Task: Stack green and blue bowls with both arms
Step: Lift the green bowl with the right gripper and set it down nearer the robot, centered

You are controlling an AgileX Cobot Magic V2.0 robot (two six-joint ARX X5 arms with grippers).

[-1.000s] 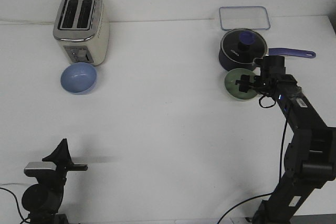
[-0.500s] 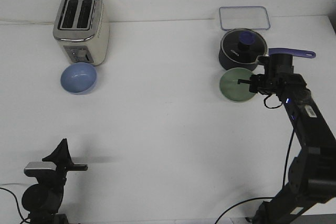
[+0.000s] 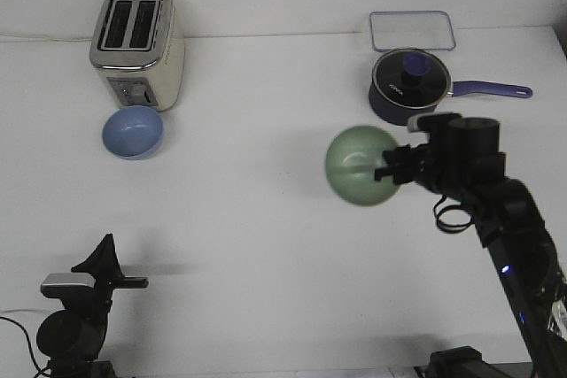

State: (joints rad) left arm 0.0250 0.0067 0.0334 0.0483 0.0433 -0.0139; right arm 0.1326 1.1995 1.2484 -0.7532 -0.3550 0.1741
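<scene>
The pale green bowl is in the air right of the table's middle, tilted with its opening toward the camera. My right gripper is shut on its right rim and holds it up. The light blue bowl sits upright on the table at the far left, just in front of the toaster. My left gripper rests low at the near left, far from both bowls; I cannot tell from this angle whether it is open or shut.
A silver toaster stands at the back left. A dark navy lidded pot with a purple handle stands at the back right, just behind the right arm. A clear flat tray lies behind the pot.
My right gripper has lifted the green bowl off the table in front of the pot and carried it left and toward the camera, tilting it. The left arm and the blue bowl have not moved.
</scene>
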